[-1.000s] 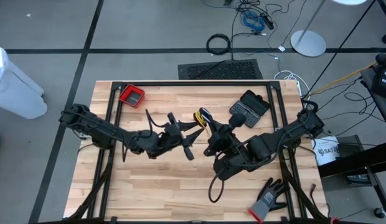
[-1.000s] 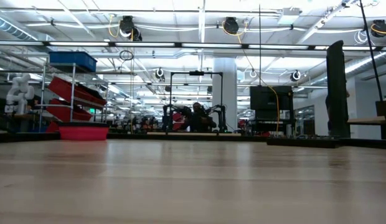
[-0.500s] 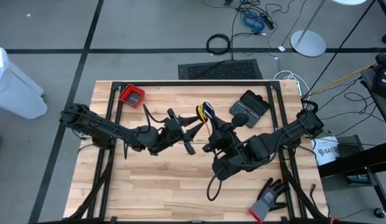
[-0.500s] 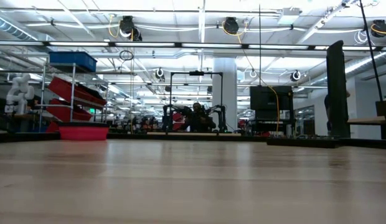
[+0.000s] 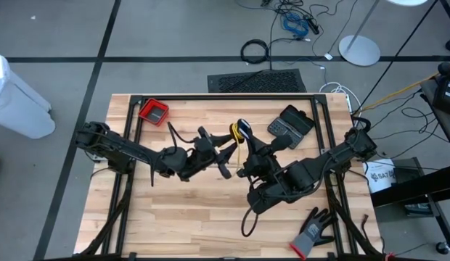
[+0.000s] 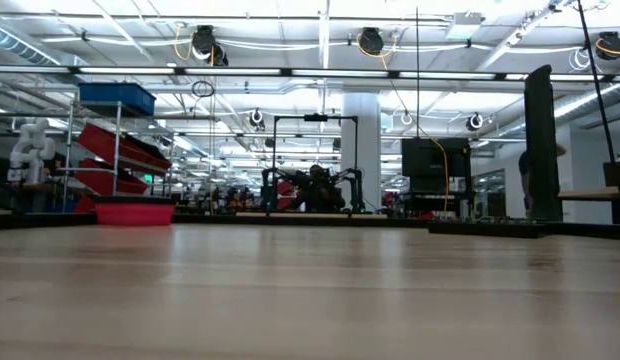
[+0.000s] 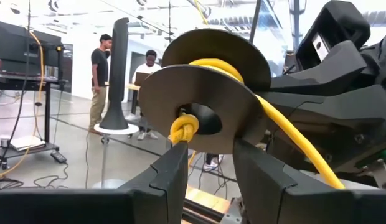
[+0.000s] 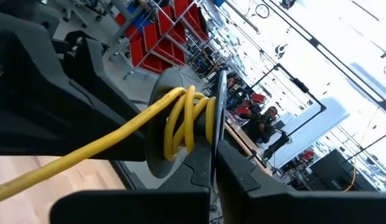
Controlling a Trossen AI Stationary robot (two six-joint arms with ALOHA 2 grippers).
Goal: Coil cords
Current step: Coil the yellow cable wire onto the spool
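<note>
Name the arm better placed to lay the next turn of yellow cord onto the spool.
Probably the right. Its gripper sits beside the spool, with the yellow cord running across its view onto the wraps. The left gripper straddles the spool's flange by the knot, seemingly steadying it.

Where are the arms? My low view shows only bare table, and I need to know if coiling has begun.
Observer: Both meet over the middle of the table; the right pincer grips a spool by its disc.
Operator: Any cord on it?
Observer: Yes, the yellow cord is wound several turns round it.
Operator: And the left?
Observer: The left pincer is open, facing the knot at the spool's hub.
</note>
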